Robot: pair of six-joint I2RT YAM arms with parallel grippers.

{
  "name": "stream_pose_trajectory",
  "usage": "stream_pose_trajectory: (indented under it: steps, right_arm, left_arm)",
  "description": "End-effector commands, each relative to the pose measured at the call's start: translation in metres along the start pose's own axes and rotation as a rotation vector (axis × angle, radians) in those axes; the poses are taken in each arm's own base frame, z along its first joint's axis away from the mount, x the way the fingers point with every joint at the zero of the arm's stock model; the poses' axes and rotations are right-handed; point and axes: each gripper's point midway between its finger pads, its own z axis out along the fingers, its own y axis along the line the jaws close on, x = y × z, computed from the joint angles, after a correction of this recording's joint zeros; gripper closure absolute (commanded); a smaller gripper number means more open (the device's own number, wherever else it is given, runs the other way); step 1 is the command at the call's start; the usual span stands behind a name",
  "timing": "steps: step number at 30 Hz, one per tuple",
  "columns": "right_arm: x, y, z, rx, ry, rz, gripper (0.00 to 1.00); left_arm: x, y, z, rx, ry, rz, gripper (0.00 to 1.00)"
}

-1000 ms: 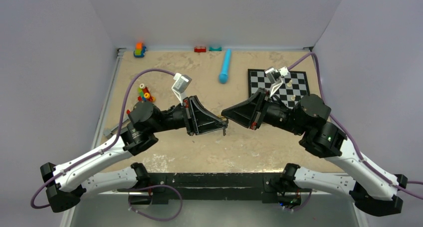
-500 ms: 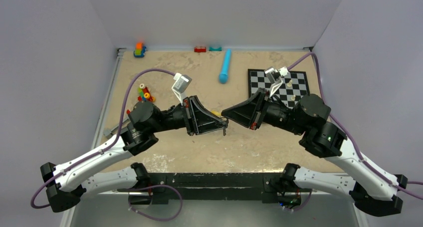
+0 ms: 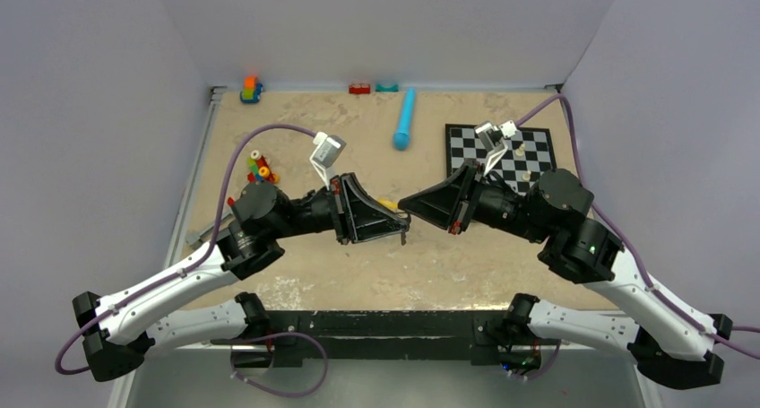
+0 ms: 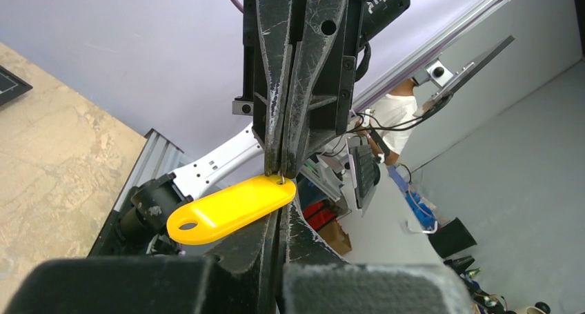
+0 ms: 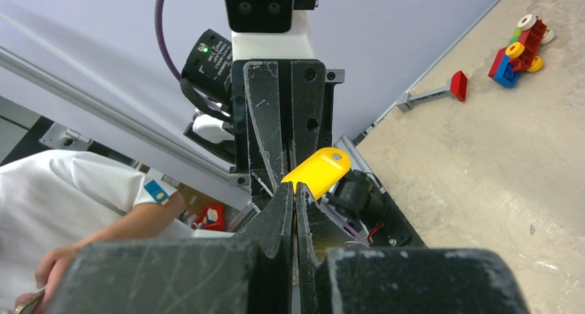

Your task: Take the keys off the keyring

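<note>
My left gripper [image 3: 399, 219] and right gripper [image 3: 404, 203] meet tip to tip above the middle of the table, both shut. A yellow plastic key tag [image 4: 231, 207] hangs from a thin wire keyring [image 4: 282, 179] pinched in the right gripper's tips [image 4: 281, 172]. My left gripper's own tips [image 4: 281, 212] close just under the tag, which hides what they pinch. In the right wrist view the tag [image 5: 317, 170] sticks out between my right gripper [image 5: 294, 190] and the left gripper [image 5: 286, 170]. The tag shows in the top view [image 3: 385, 204]. A key sticks out on the near side of my left gripper's tips in the top view.
A chessboard [image 3: 529, 148] with small white pieces lies at the back right, under the right arm. A blue cylinder [image 3: 404, 119] lies at the back centre. Small toy bricks [image 3: 260, 168] sit at the left, and more toys [image 3: 250, 90] line the back edge.
The yellow tag has swung into sight on the far side of the joined fingertips in the top view. Both arms have hardly moved.
</note>
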Motion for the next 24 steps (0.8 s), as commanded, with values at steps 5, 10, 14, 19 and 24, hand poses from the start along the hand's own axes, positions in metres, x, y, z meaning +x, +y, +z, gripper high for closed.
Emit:
stream_pose_trajectory:
  steps: [5, 10, 14, 19, 24]
  right_arm:
    - [-0.013, 0.014, -0.009, -0.011, -0.022, -0.03, 1.0]
    - [-0.012, 0.017, -0.011, -0.014, 0.001, -0.064, 1.0]
    - [-0.011, 0.02, -0.01, -0.024, 0.024, -0.094, 1.0]
    - [-0.007, 0.022, -0.007, -0.031, 0.086, -0.16, 1.0]
    - [-0.006, 0.022, -0.004, -0.029, 0.123, -0.198, 1.0]
  left_arm:
    - [-0.008, -0.011, -0.001, 0.013, -0.011, 0.034, 1.0]
    - [-0.004, -0.01, -0.002, 0.006, 0.012, 0.029, 1.0]
    - [-0.001, -0.011, -0.002, 0.008, 0.033, 0.023, 1.0]
    - [0.003, -0.015, -0.002, 0.023, 0.067, 0.016, 1.0]
    - [0.008, -0.016, -0.004, 0.023, 0.096, 0.011, 1.0]
